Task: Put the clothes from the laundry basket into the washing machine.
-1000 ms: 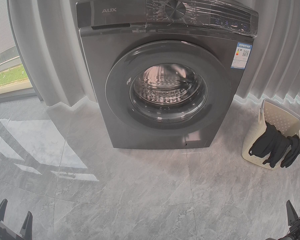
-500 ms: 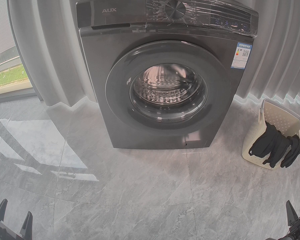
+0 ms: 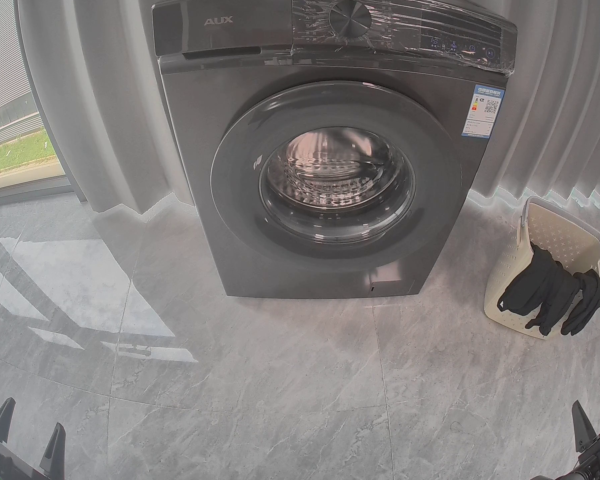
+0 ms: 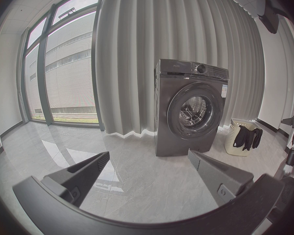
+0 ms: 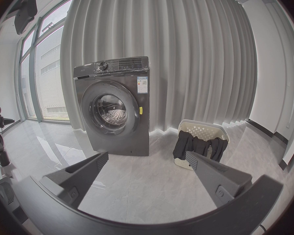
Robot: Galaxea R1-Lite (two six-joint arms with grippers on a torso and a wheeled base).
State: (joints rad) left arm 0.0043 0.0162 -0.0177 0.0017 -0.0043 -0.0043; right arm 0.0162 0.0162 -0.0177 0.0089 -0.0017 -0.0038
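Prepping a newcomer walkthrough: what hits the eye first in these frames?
The grey washer dominates, standing mid-scene against the pleated curtain with its round door shut. To its right, a cream basket sits on the floor with black clothes draped over its near rim. The left gripper and right gripper are both open and empty, low and well short of either.

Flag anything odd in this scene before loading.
The washing machine door looks shut, so nothing can go in yet. Its control panel is wrapped in clear film. The dark clothes hang over the laundry basket rim, not spilled.
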